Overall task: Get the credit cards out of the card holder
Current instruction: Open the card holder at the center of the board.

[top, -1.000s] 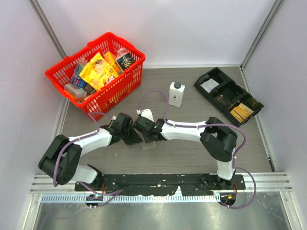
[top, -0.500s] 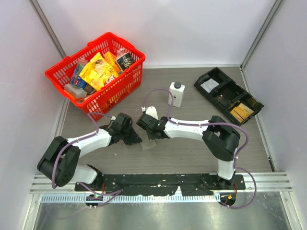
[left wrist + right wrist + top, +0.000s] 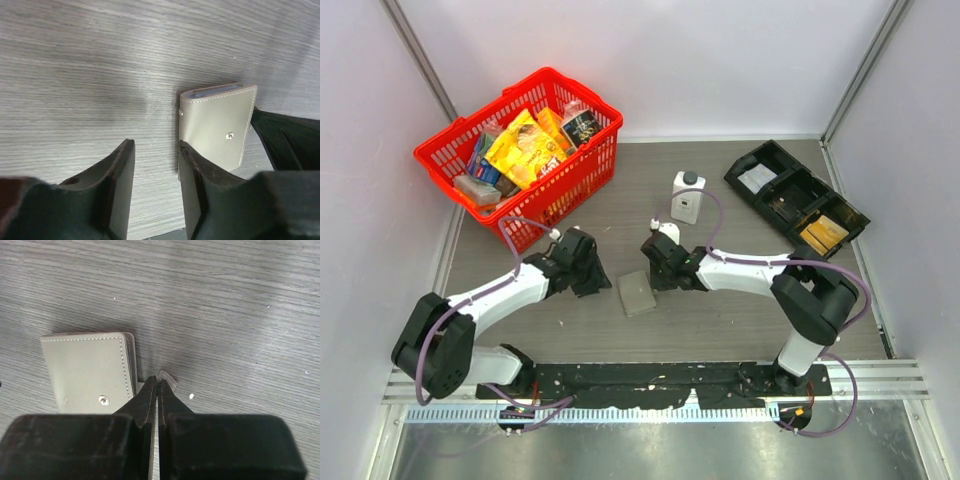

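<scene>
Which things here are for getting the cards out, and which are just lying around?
For the job:
- card holder
- credit cards, tucked in the holder with only their edges showing

Just lying about:
- red basket of packets
- white bottle
- black tray

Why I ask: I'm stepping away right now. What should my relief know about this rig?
Left claw: open and empty, with the wallet just outside its jaws.
Right claw: shut beside the wallet. There is a thin pale sliver at its tip; I can't tell what it is.
The wallet lies flat on the table, and card edges show at one end.
Done: no card clearly out.
Left: pull out the cards.
</scene>
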You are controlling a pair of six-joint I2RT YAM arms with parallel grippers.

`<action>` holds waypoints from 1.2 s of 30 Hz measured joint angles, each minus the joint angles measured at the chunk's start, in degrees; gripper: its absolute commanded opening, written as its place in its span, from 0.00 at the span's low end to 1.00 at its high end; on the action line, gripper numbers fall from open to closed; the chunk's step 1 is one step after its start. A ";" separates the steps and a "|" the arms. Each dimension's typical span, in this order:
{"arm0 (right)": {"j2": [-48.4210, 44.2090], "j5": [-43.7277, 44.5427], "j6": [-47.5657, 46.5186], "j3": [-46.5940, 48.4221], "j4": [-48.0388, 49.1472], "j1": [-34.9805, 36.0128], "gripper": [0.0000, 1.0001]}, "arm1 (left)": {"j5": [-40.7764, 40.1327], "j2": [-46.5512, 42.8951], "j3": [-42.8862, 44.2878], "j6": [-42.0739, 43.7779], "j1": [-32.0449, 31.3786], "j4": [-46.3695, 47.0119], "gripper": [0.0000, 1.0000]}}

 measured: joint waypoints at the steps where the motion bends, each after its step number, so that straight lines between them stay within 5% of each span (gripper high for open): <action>1: -0.63 -0.98 0.39 -1.03 1.33 -0.55 0.08 | -1.11 -0.55 0.79 1.14 -0.39 -1.18 0.58; 4: -1.79 -2.32 1.29 -3.19 3.87 -1.20 0.15 | -3.98 -2.14 3.45 3.98 -2.71 -4.15 0.72; 9: -3.69 -2.95 2.60 -5.99 5.46 -1.77 0.21 | -8.17 -3.26 7.43 7.10 -8.74 -7.26 0.83; 21: -9.75 -0.74 3.63 -8.70 2.38 -2.86 0.22 | -16.96 2.69 15.74 9.18 -21.27 -14.21 0.87; 36: -18.82 -2.14 8.17 -19.69 2.43 -3.54 0.23 | -20.83 10.75 22.88 11.17 -28.48 -18.51 0.95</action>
